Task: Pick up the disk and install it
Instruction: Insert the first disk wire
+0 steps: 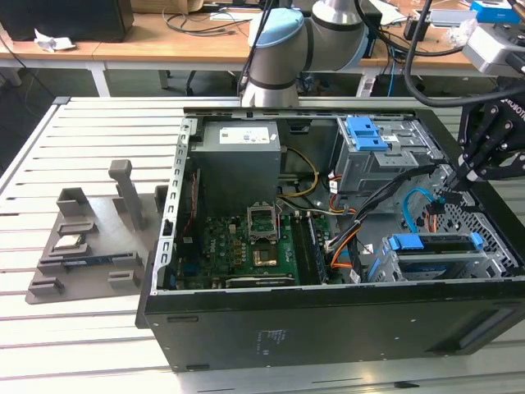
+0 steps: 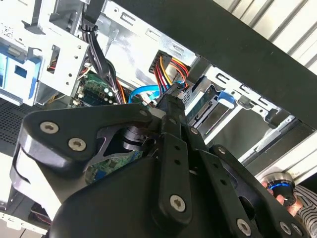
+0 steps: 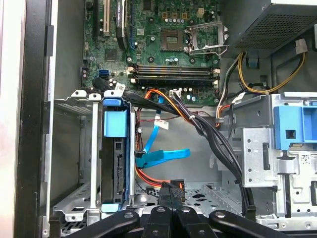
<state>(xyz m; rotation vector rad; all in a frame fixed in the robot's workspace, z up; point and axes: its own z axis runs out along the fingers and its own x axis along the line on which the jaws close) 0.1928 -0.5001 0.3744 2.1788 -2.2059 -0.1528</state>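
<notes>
The big black open computer case [image 1: 328, 328] lies on the pale slatted bench [image 1: 74, 345]. Inside, the flat silver disk in its blue plastic frame [image 3: 115, 153] sits in a metal bay. The black claw [image 3: 168, 191] hangs nearby, fingers together, holding nothing.

Open computer case [image 1: 328, 328] on a slatted table [image 1: 90, 123]

Inside the case, the grey power supply [image 1: 238, 160] sits just beside the green motherboard [image 1: 246, 246]; a grey fixture [image 1: 90, 238] lies outside it.
</notes>
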